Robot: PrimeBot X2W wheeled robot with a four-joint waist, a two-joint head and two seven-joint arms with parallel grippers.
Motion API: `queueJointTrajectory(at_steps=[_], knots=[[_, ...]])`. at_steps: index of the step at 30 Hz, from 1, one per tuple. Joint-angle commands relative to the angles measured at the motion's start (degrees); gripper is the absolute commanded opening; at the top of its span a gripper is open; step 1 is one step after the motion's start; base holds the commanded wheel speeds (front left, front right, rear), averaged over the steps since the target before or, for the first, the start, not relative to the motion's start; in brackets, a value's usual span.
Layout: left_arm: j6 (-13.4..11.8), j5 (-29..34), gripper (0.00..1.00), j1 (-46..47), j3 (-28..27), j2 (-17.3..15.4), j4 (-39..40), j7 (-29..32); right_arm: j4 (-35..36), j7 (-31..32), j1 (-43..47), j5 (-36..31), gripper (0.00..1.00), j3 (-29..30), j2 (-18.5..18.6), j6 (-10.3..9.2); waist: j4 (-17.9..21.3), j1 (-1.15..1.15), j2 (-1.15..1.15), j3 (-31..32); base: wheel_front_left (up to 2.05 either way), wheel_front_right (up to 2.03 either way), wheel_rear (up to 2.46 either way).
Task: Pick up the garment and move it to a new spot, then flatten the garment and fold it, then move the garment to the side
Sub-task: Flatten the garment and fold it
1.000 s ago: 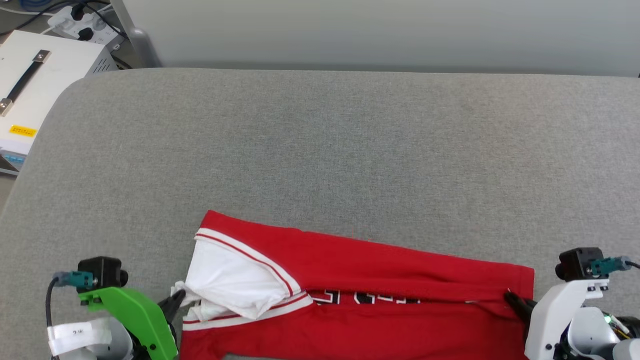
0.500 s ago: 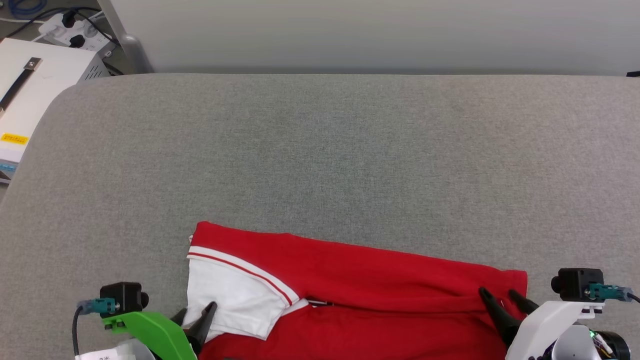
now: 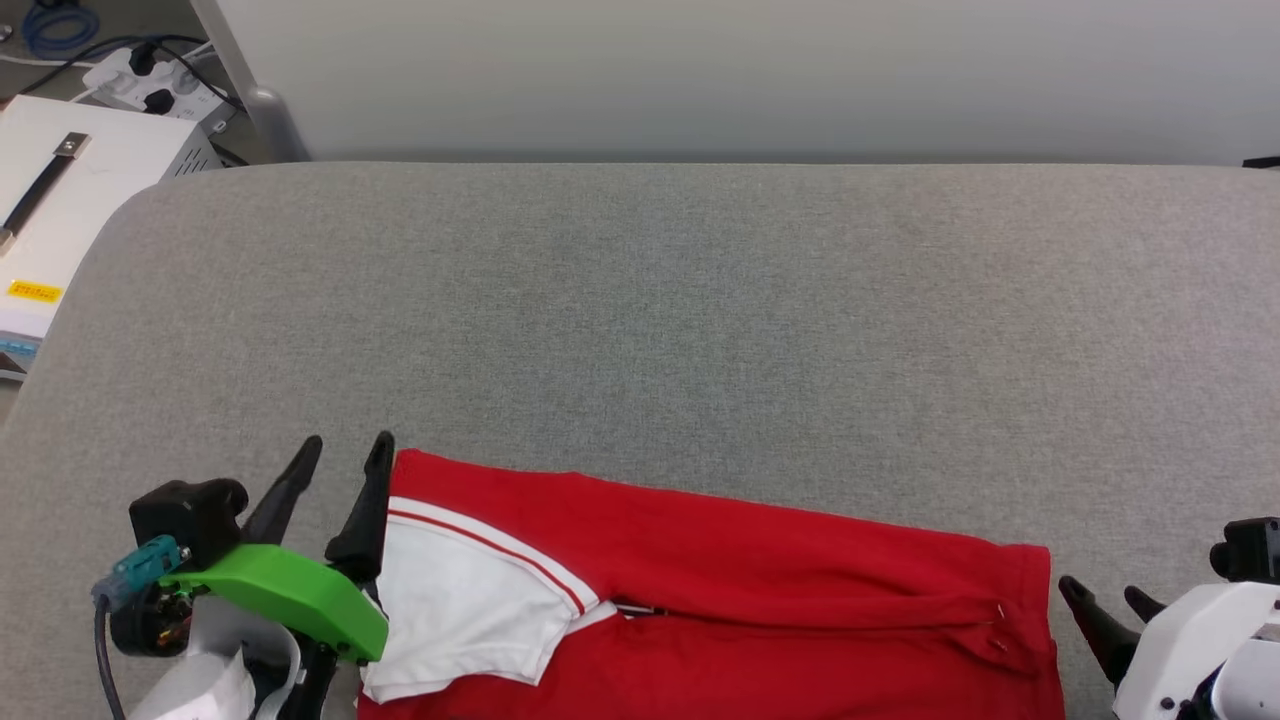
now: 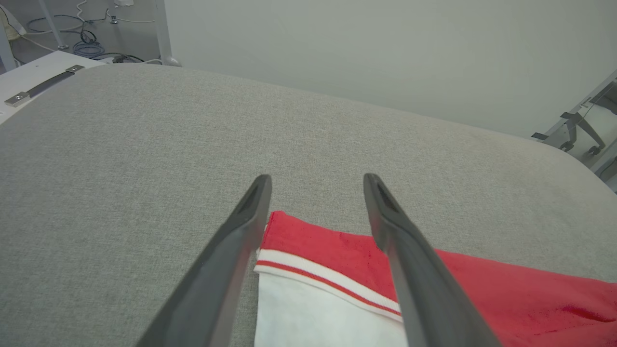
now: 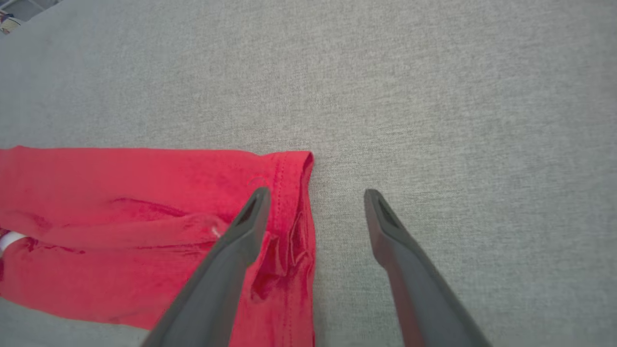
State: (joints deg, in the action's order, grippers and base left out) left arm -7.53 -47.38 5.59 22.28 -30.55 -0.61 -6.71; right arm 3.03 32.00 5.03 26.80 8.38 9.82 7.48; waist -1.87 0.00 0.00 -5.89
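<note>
The garment (image 3: 760, 600) lay folded into a long band at the near edge of the grey padded surface (image 3: 700, 300), white sleeve (image 3: 470, 610) uppermost at its left end. The left gripper (image 3: 348, 440) stood at that end, jaws spread wide, holding nothing. The right gripper (image 3: 1098, 588) sat just beside the opposite end, likewise wide open and empty.

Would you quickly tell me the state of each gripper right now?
Left gripper: open, holding nothing, at the sleeve end of the garment.
Right gripper: open, holding nothing, just beyond the garment's hem.
</note>
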Motion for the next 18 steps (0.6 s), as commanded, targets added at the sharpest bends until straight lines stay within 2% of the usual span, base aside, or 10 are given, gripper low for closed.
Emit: queueJointTrajectory(at_steps=[1, 5, 9, 18], knots=[[-0.9, 2.3, 1.0, 1.4, -0.1, 0.3, 0.8, -2.2, 0.4, 2.8, 1.0, -0.5, 1.0, 0.5, 0.1, 0.01, -0.4, 0.0, 0.0, -0.2, 0.0, 0.0, 0.0], [-3.6, 6.3, 1.0, 2.2, -0.5, 1.3, 2.3, -5.8, 1.4, 8.5, 1.0, -0.5, 1.0, 0.6, -0.1, 0.01, -1.1, 0.0, 0.0, -1.0, 0.0, 0.0, 0.0], [-6.1, 8.9, 1.0, 2.1, -1.1, 2.9, 3.9, -7.2, 0.8, 11.2, 0.3, -0.5, 1.0, -0.1, -0.6, 0.01, -1.9, 0.0, 0.0, -2.0, 0.0, 0.0, 0.0], [-7.6, 12.3, 1.0, 1.4, -0.6, 4.4, 7.1, -7.9, -5.4, 14.4, -0.6, 1.0, 1.0, -2.7, -1.6, 0.01, -3.7, 0.0, 0.0, -4.4, 0.0, 0.0, 0.0]])
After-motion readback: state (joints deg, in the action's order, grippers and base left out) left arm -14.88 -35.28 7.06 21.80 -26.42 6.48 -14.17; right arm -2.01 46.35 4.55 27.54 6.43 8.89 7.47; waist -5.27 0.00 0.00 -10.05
